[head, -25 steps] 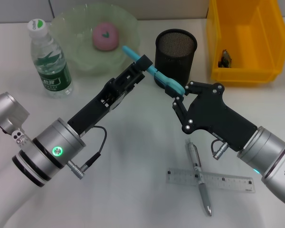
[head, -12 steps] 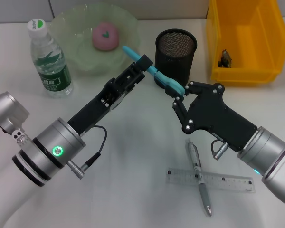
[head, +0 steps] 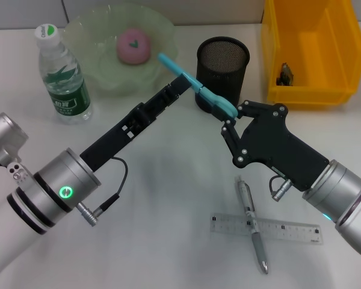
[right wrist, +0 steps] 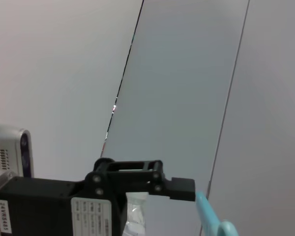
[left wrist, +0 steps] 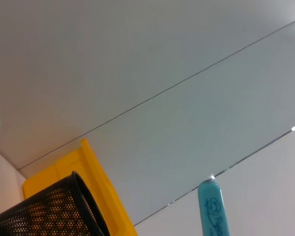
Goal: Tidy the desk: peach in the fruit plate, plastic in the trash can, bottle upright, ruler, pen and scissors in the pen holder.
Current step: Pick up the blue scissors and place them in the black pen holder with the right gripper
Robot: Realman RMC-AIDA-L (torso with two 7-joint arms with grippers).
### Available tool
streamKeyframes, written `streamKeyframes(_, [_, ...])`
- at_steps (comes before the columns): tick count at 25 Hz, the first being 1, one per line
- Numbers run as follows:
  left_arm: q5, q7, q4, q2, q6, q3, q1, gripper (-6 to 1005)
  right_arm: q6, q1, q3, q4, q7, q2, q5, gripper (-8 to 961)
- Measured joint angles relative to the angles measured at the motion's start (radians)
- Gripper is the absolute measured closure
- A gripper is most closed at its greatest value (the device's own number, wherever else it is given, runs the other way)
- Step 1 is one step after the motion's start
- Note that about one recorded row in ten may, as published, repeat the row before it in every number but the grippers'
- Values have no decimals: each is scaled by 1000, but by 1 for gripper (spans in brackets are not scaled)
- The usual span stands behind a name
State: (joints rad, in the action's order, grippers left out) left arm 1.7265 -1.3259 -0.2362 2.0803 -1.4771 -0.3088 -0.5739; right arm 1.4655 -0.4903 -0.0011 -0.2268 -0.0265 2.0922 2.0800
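**Scissors held in the right gripper, beside the pen holder**

Scissors (head: 195,86), teal-handled, hang in the air just in front of the pen holder (head: 222,71), tilted, one end toward the fruit plate (head: 102,54) and the other toward my right arm. The left gripper (head: 182,82) is open at their upper part; the right gripper (head: 227,116) meets the lower, looped end, and I judge it is pinching there, though its fingertips are mostly masked by its own body. From the left wrist camera I see only a teal tip (left wrist: 212,209) with the mesh holder (left wrist: 54,209) off to one side.

I expect these to be light and stiff, with smooth plastic handles that could pivot in a two-finger pinch. The sounder hold looks to be on the shank near the pivot, so the blades cannot swing open, and they should go into the holder point down.

Beyond the holder: the yellow trash can (head: 310,54) sits just beside it, away from the plate, with a small dark scrap (head: 284,74) inside. The peach (head: 133,47) lies in the plate, and the water bottle (head: 62,75) stands upright past it. Nearer me than the holder, the pen (head: 253,224) lies across the clear ruler (head: 266,229).

I cannot see whether the blades are closed.
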Motion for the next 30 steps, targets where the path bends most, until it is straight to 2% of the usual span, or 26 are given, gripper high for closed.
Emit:
streamKeyframes(7, [39, 74, 50, -2, -10, -3, 8, 212, 1, -1, 0, 2, 10, -2, 0, 853])
streamKeyframes(22, [139, 371, 124, -5, -54, -7, 27, 210, 11, 0, 0, 9, 37, -3, 0, 846])
streamKeyframes(30, [147, 494, 203, -7, -56, -15, 72, 209, 14, 0, 0, 11, 37, -5, 0, 842])
